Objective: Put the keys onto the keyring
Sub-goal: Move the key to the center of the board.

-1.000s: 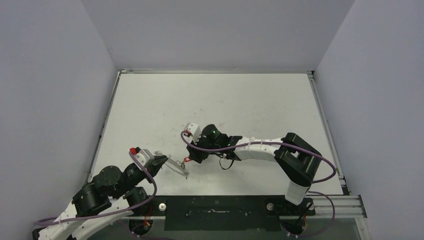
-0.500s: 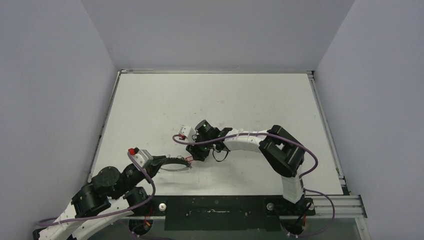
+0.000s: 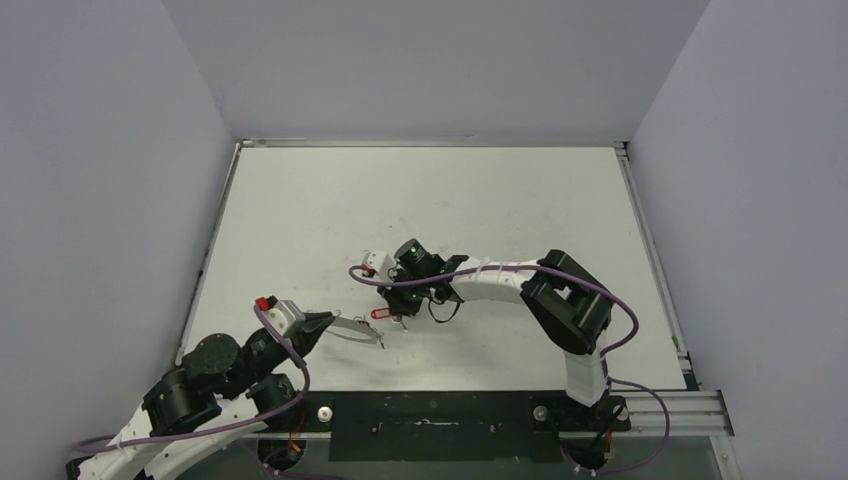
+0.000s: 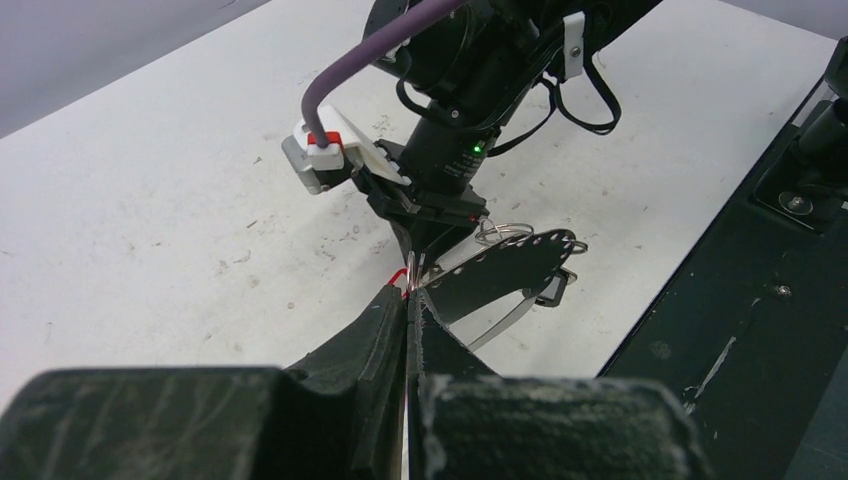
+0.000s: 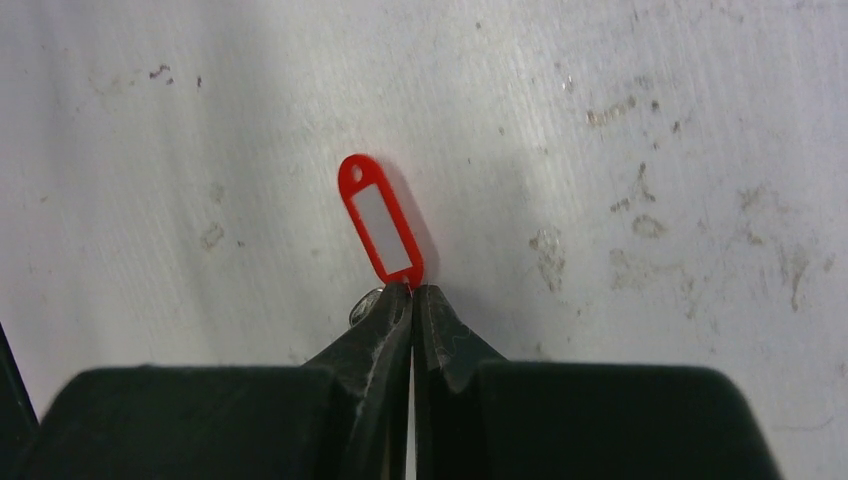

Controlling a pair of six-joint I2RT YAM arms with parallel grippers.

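My left gripper [image 3: 322, 323] is shut on the rim of the keyring [image 3: 356, 329], a thin grey wire loop that it holds well above the table, pointing right. In the left wrist view the loop [image 4: 515, 315] runs out from my shut jaws [image 4: 410, 296], with small rings along its far edge. My right gripper [image 3: 400, 311] points down at the loop's far end and is shut on the red-tagged key [image 3: 378, 313]. In the right wrist view the red tag [image 5: 380, 218] sticks out past the shut jaws [image 5: 411, 290]; a sliver of silver key [image 5: 364, 306] shows beside them. The green-tagged key is out of view.
The white table [image 3: 450, 200] is scuffed and walled by grey panels on three sides. A black rail [image 3: 430, 415] with both arm bases runs along the near edge. The right arm's purple cable [image 3: 375, 283] loops just behind the grippers.
The right gripper has moved down nearer to the table, and the red tag now points left toward the keyring. The keyring still slants down-right.
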